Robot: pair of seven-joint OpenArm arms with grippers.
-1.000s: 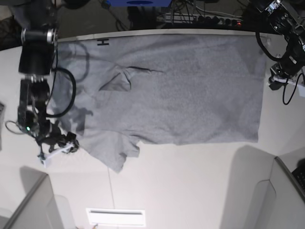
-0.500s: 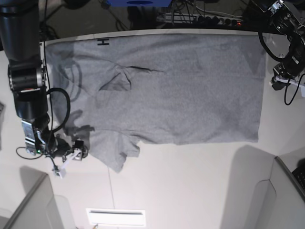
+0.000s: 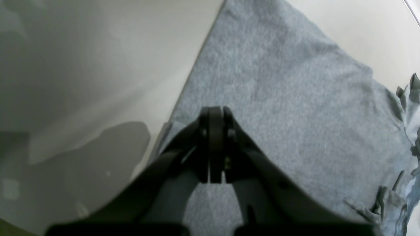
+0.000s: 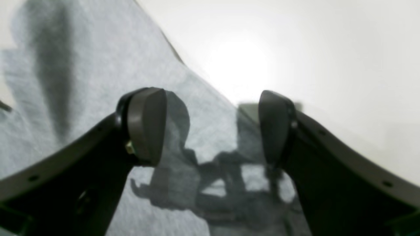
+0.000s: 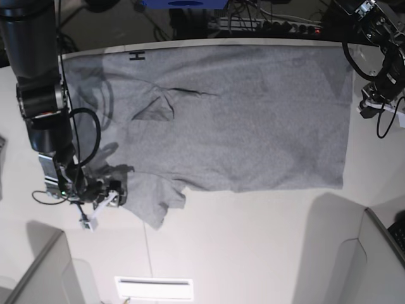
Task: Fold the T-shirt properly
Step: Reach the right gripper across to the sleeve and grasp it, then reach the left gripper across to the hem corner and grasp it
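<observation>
T-shirt [image 5: 228,117] lies flat on the white table [image 5: 253,247]. Right gripper [image 4: 210,131] spread wide at sleeve; left gripper [image 3: 215,113] closed, empty. Cables [image 5: 266,22] behind.

One T-shirt [image 5: 240,120] lies on one table [image 5: 253,253], with two hands: left hand [image 5: 370,104], right hand [image 5: 104,201].

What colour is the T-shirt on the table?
Heather grey; the T-shirt shows best in the base view.

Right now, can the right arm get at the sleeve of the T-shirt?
Probably yes. The right gripper is open beside the sleeve of the T-shirt, its fingers over the cloth edge, with nothing between.
</observation>
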